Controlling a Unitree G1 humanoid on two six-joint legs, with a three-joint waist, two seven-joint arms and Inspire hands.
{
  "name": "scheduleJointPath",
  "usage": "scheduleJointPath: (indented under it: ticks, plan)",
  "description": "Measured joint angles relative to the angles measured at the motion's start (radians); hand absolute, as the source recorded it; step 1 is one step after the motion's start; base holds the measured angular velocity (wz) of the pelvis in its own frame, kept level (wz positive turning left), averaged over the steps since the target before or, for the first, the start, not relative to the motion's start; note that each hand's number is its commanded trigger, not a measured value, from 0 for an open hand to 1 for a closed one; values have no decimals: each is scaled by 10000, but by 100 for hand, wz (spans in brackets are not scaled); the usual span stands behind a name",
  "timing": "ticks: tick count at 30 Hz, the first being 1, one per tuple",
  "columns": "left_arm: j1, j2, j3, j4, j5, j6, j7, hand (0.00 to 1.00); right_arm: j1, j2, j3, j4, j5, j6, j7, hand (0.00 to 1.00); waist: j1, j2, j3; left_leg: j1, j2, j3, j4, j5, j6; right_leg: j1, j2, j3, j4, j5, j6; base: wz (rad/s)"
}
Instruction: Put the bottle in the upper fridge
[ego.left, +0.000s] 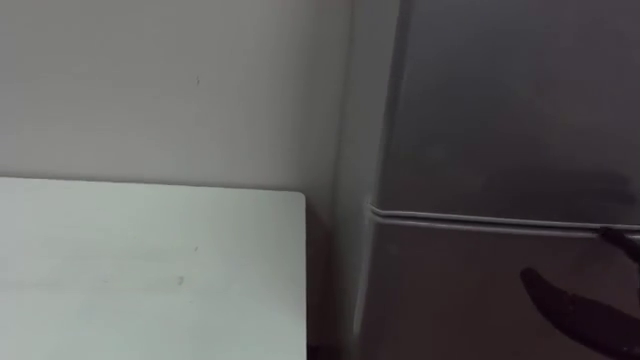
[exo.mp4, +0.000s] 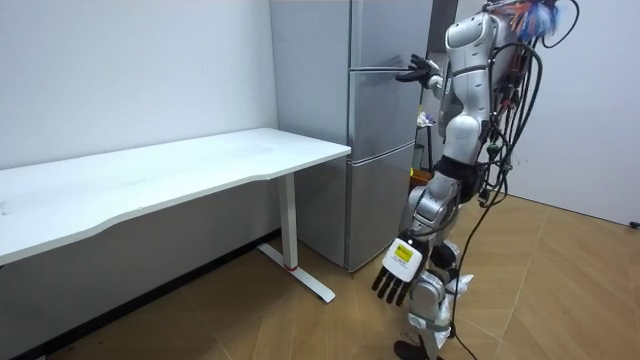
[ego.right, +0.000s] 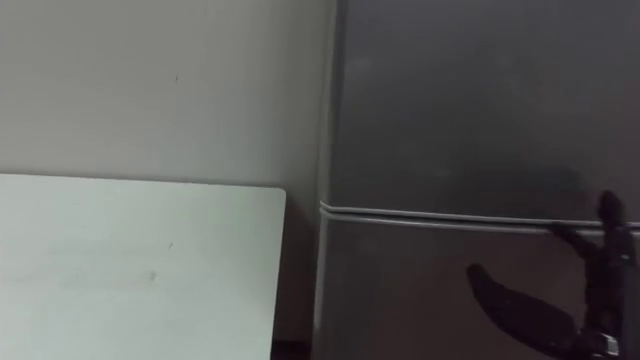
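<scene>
Left of the fridge (ego.left: 500, 120) we see a white table (ego.left: 150, 270), its corner close beside the fridge's side. All three fridge doors are shut. At the seam (ego.left: 480, 216) under the upper door the robot's right hand (exo.mp4: 418, 72) reaches with fingers spread straight, holding nothing. Its left hand (exo.mp4: 393, 278) hangs low before the fridge's lower door, fingers loose and empty. We cannot tell where the bottle is, so we judge the task barely begun: door, bottle and placing are all left. We can read no writing on the fridge.

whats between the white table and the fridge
Nothing: in the left eye view just a narrow dark gap separates the table from the fridge, with the wall behind.
</scene>
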Motion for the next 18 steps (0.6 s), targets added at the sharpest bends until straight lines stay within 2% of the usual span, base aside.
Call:
scheduleJointPath:
  ticks: [3,7,10,12,14,18]
  plan:
    - [49,-29,-4,53,-8,46,-18,0,-6,-90,-529,242,183,20,-744,0,-77,48,6,28,1,3,-24,-3,6,10,23,34,4,-8,10,1]
    - [-23,-47,0,-182,5,45,-21,0,1,-148,-1200,1281,1494,-32,-1593,0,-178,89,16,64,14,-2,-84,-20,25,26,14,34,1,-38,33,0]
    - [-16,-45,61,-485,4,14,9,0,98,-144,-1561,1819,1927,-38,-2095,0,-278,195,-21,78,-3,11,-132,-24,33,18,1,75,11,-71,60,0]
    - [-15,-49,60,-495,-6,15,24,0,111,-143,-1633,2184,2041,-40,-2418,0,-371,236,-48,102,-2,18,-142,-31,45,39,-3,80,19,-84,73,0]
    - [-36,-49,60,-494,-18,17,76,0,145,-139,-1635,2756,2110,-47,-2676,0,-442,288,-18,161,-1,26,-143,-35,48,96,-3,86,13,-89,79,0]
    - [-105,-71,113,-474,-194,21,288,0,274,-124,-1636,3876,3643,-9,-3112,0,-442,331,-30,206,2,13,-143,-42,55,105,-11,223,47,-173,90,1]
